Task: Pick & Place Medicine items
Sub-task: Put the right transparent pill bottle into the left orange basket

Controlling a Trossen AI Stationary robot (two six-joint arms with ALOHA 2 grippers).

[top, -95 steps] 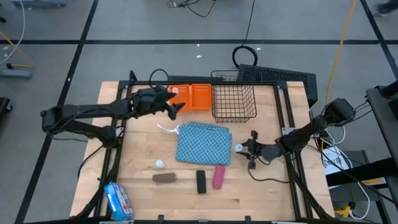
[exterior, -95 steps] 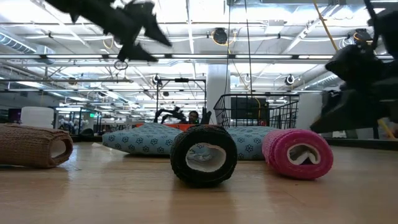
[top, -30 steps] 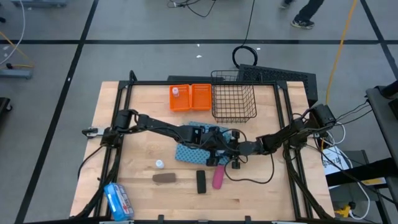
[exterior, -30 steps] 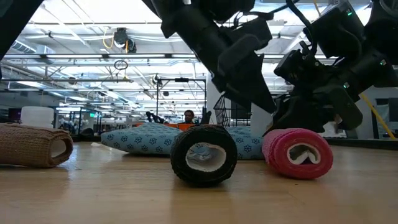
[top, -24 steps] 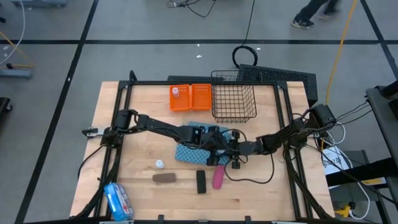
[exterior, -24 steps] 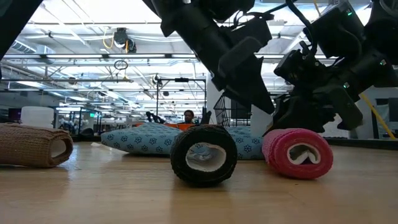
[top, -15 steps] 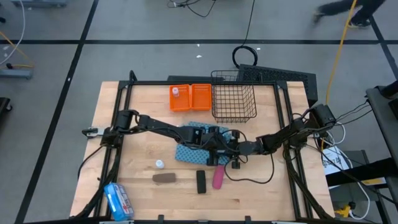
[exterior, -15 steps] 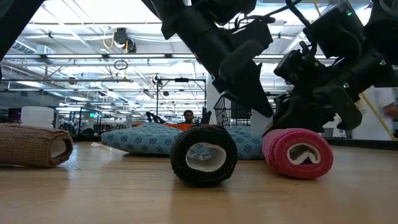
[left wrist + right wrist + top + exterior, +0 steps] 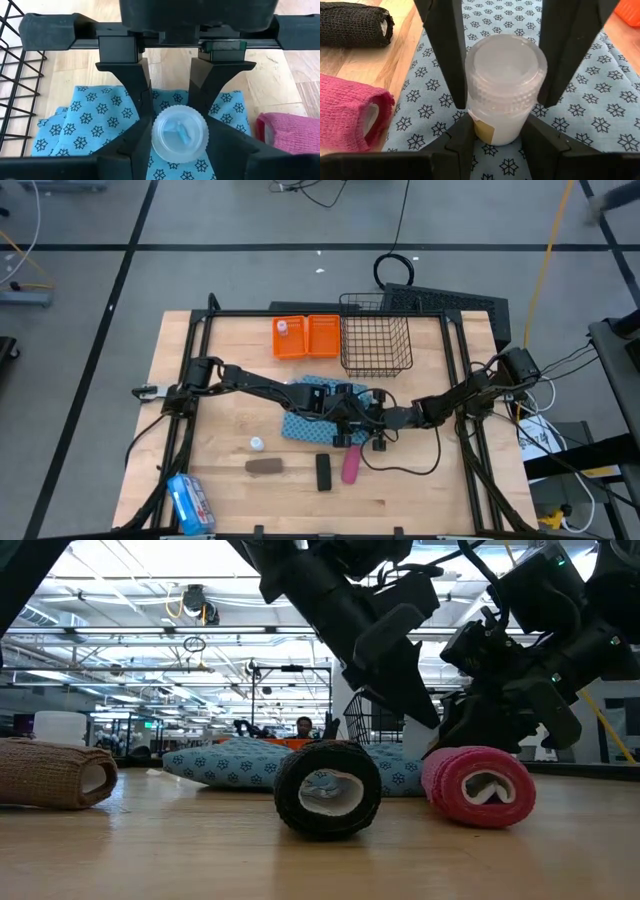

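A small white bottle (image 9: 504, 90) with a ribbed cap is held over the blue patterned cloth (image 9: 308, 418) at mid-table. My left gripper (image 9: 357, 416) and my right gripper (image 9: 373, 418) meet there, only the right one shut on it. A pink roll (image 9: 351, 464), a black roll (image 9: 323, 471) and a brown roll (image 9: 264, 466) lie on their sides nearer the front edge. Behind the brown roll a second white bottle (image 9: 257, 444) stands on the wood. A third (image 9: 282, 328) stands in the orange tray (image 9: 318, 338). My left gripper has the bottle's ribbed cap (image 9: 156, 131) between its two fingers, one on each side. The fingers (image 9: 445, 55) slant down from the table's left. The bottle stays upright, cap up. My right gripper pinches the bottle's lower body (image 9: 482, 131), near the label, between its two fingers. They come from the table's right, opposite the left gripper's fingers. The bottle stands upright over the cloth; whether its base touches the cloth I cannot tell.
A black wire basket (image 9: 376, 345) stands at the far edge, right of the orange tray. A blue and white packet (image 9: 189, 502) lies at the near left corner. Bare wood shows left of the cloth and at the near right.
My left gripper's fingers have closed in on the bottle that my right gripper holds. My left arm has come across and down to the bottle, and my right arm has moved the bottle a short way.
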